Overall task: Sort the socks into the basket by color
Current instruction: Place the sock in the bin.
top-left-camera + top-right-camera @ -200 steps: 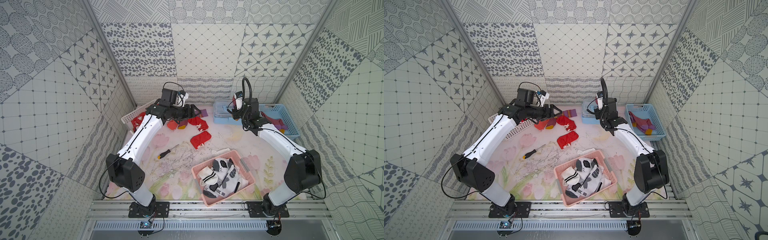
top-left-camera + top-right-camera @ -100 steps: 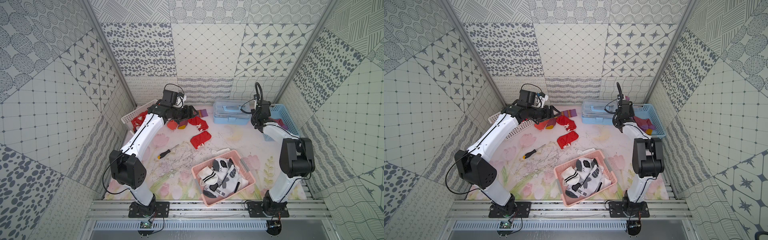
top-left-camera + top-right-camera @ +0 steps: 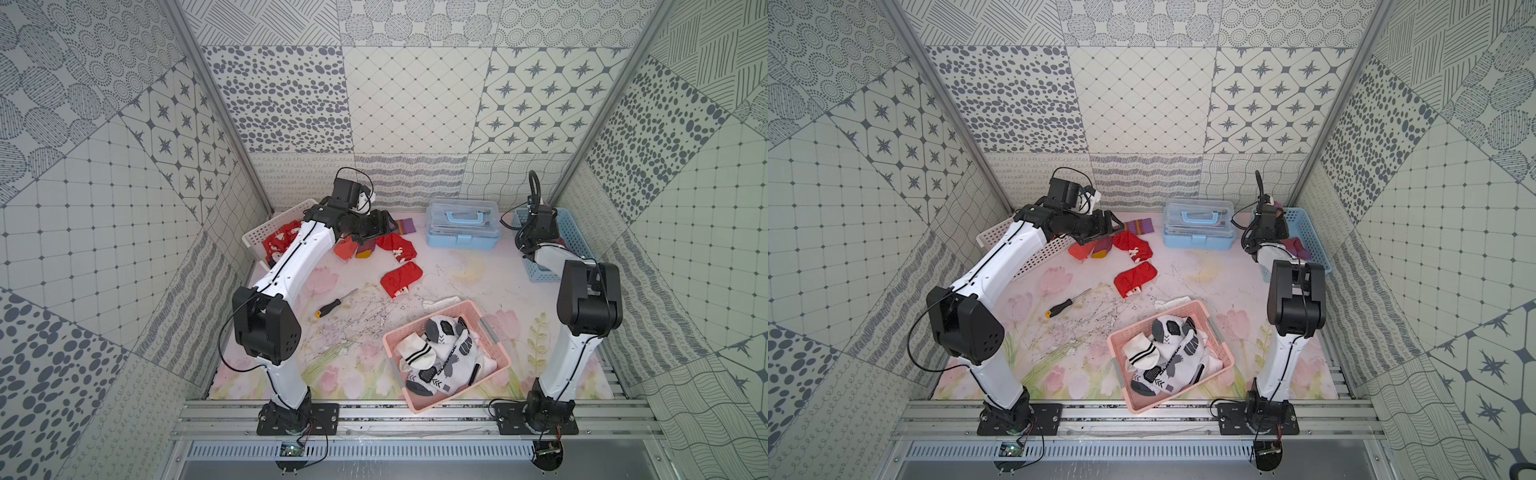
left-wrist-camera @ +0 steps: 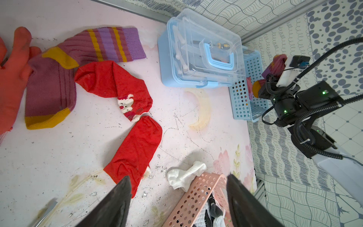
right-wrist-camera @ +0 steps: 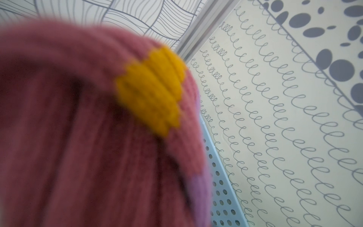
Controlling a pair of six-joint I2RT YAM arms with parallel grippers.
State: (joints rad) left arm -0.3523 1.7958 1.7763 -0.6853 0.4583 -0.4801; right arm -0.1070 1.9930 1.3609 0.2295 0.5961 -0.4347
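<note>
Right tool clenched on a purple sock over the blue basket; left tool released.
Right tool [image 4: 264,86] grips purple sock [image 5: 98,127] above blue basket [image 3: 575,237]. Left tool [image 4: 176,198] spread, empty, above worktop [image 3: 457,274] near red socks [image 3: 401,279] and second purple sock [image 4: 59,74]. White socks [image 3: 440,353] in pink basket [image 3: 492,336]; more red ones in white basket [image 3: 266,230].

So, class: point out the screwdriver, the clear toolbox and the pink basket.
screwdriver [image 3: 326,309]: a top view, on its black handle.
clear toolbox [image 3: 462,240]: a top view, on its blue base.
pink basket [image 3: 1119,337]: a top view, on its near-left rim.
</note>
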